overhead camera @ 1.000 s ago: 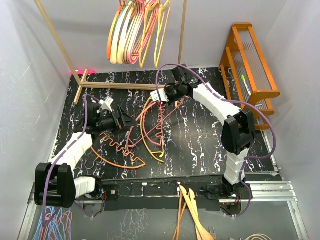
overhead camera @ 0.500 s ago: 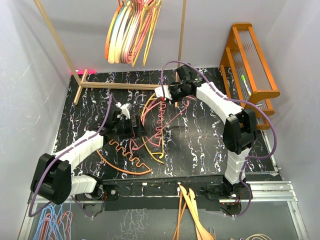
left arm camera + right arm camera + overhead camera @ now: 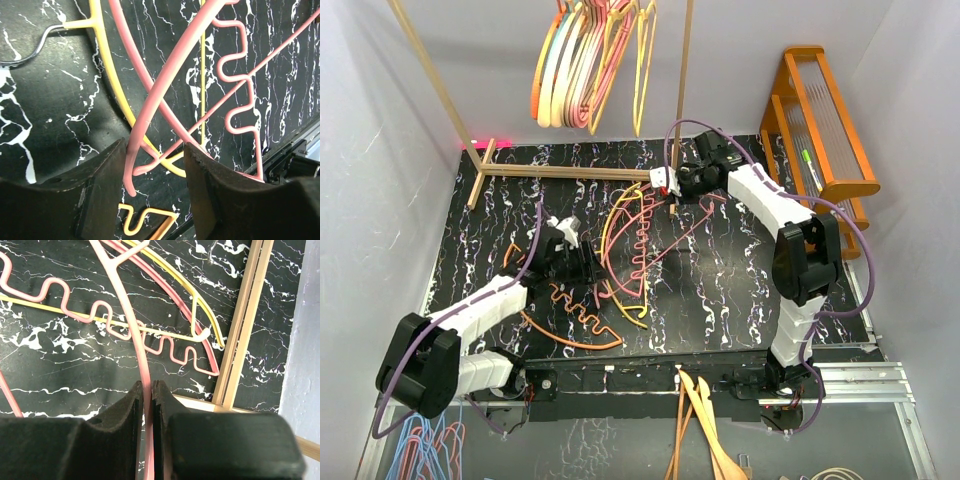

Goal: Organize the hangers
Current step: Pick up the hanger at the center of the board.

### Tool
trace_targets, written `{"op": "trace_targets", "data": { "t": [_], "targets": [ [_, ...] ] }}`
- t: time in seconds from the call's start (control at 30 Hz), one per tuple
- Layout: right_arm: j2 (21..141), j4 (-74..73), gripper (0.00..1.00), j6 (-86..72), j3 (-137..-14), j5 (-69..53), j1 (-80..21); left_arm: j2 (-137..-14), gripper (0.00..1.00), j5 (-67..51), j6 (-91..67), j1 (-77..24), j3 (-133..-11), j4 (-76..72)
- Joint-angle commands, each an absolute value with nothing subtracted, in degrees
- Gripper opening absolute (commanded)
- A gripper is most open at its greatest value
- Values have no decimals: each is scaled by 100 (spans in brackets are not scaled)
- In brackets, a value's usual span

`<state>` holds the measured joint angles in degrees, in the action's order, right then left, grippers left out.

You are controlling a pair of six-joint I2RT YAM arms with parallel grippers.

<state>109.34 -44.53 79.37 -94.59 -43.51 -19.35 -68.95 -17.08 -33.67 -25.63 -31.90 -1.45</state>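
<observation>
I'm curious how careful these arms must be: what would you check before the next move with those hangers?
1. Is the right end effector clamped on the pink hanger? Ok, shut on it.
2. Is the left end effector around a pink bar? Ok, the bar sits between the jaws, which are not yet closed.
3. Are both arms on the same hanger? Cannot tell.
4. Is the pile untangled? Not ok, the yellow hanger crosses the pink ones.

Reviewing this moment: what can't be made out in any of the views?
- Top: hung hangers' hooks, cut off by the upper edge.
- Top: blue wire hangers, cut by the lower edge.
</observation>
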Motion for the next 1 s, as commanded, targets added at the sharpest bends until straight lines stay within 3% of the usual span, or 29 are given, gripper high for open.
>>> {"op": "trace_targets", "data": {
  "t": [0.0,0.1,0.2,0.4,0.6,0.73,0.8,0.97],
  "targets": [
    [10576,-4032,8,7762,-9445,-4843,-1852,-6792,47,-1963,-3749,-2739,-2941,-668],
    [10545,-3992,8,7736,-9378,-5015,-1804,-6690,48,-1884,-3917,-2759,-2642,-1066],
    [10459,-3873,8,7734,-9227,-5224,-1740,-6652,67,-1335,-3875,-2758,-2591,-802],
    [10441,-3833,8,7743,-9154,-5561,-1604,-6661,68,-1150,-3991,-2769,-2284,-1354],
    [10432,-3832,8,7751,-9100,-5629,-1558,-6868,47,-1490,-4142,-2776,-2161,-1803],
    [10433,-3814,8,7727,-9032,-5709,-1525,-6521,20,-1702,-4160,-2777,-2068,-2094],
    [10439,-3814,8,7703,-8999,-5776,-1513,-6266,0,-1810,-4225,-2785,-2012,-2297],
    [10462,-3874,8,7565,-8969,-5895,-1502,-5900,0,-2188,-4053,-2802,-2329,-1882]
  ]
}}
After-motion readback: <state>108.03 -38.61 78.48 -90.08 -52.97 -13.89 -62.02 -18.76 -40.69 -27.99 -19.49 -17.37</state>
